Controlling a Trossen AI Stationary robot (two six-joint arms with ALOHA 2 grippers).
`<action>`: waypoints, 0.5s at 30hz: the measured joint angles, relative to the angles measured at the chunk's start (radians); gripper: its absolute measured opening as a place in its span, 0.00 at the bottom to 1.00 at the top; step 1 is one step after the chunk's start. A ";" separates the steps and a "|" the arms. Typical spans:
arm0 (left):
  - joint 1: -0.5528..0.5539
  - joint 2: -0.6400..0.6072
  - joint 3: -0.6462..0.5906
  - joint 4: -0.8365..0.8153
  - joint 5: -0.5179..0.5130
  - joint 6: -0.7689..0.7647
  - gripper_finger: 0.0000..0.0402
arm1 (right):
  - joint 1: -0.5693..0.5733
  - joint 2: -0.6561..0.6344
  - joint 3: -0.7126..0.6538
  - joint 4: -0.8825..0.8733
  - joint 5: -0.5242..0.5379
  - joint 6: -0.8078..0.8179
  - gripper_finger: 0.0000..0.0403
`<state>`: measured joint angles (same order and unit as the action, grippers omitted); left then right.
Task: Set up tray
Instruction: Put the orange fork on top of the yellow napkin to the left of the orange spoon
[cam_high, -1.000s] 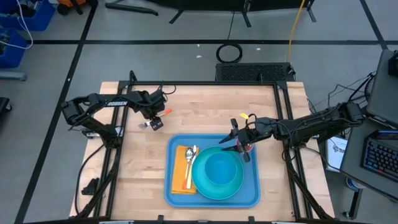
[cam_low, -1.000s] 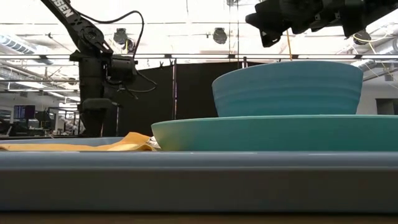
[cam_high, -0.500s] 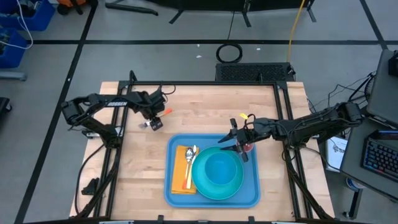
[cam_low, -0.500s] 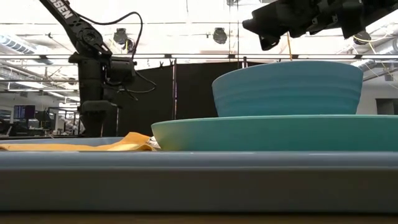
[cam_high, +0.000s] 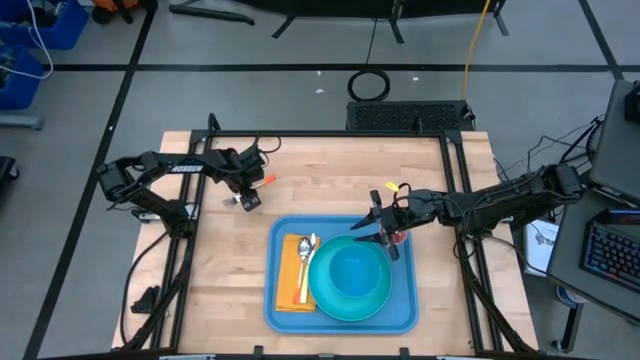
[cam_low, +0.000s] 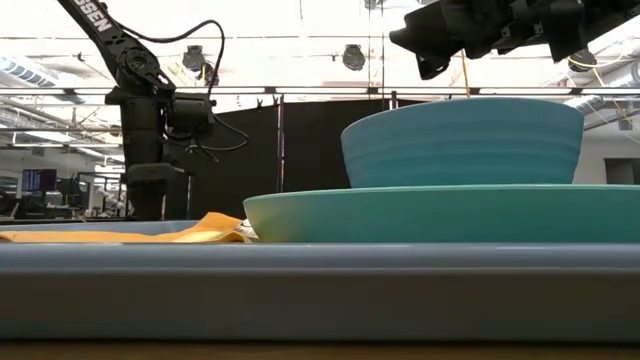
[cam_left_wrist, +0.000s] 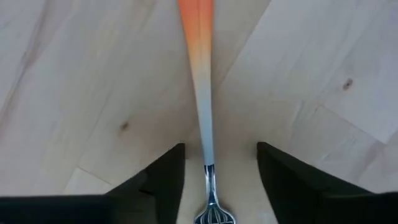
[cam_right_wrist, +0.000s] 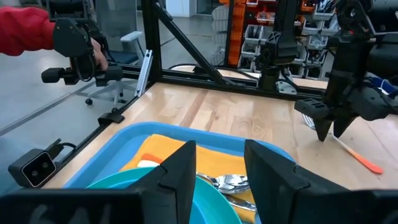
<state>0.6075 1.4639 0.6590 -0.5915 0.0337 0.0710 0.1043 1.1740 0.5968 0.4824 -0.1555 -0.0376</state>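
The blue tray (cam_high: 405, 312) lies at the table's near middle. It carries a yellow napkin (cam_high: 288, 288), a spoon (cam_high: 309, 258), and a teal plate (cam_high: 322, 300) with a teal bowl (cam_high: 352, 272) on it. A utensil with an orange-to-white handle (cam_left_wrist: 200, 93) lies flat on the wood left of the tray's far edge. My left gripper (cam_high: 246, 197) points down over it, open, one finger on each side of its metal neck (cam_left_wrist: 210, 177). My right gripper (cam_high: 386, 238) hovers open above the tray's far right corner, above the bowl's rim (cam_low: 460, 105).
A small reddish thing (cam_high: 399, 238) sits by my right gripper at the tray's far right corner. Black frame posts (cam_right_wrist: 186, 43) run along the table's edges. A person's red sleeve (cam_right_wrist: 25, 31) shows beyond the table. Bare wood (cam_high: 330, 175) lies far of the tray.
My left arm has kept its place, its gripper staying low over the utensil. Nothing on the tray has moved.
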 joint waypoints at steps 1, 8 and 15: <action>0.000 0.000 0.000 0.000 0.000 0.001 0.46 | 0.000 0.000 0.000 0.000 0.000 0.000 0.31; 0.000 0.001 -0.001 0.001 0.009 0.008 0.22 | 0.000 0.000 0.000 0.000 0.002 0.000 0.31; -0.001 0.002 -0.002 0.017 -0.009 0.022 0.03 | 0.000 0.000 0.000 0.000 0.002 0.000 0.31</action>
<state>0.6065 1.4658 0.6571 -0.5741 0.0251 0.0925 0.1043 1.1740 0.5967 0.4820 -0.1535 -0.0380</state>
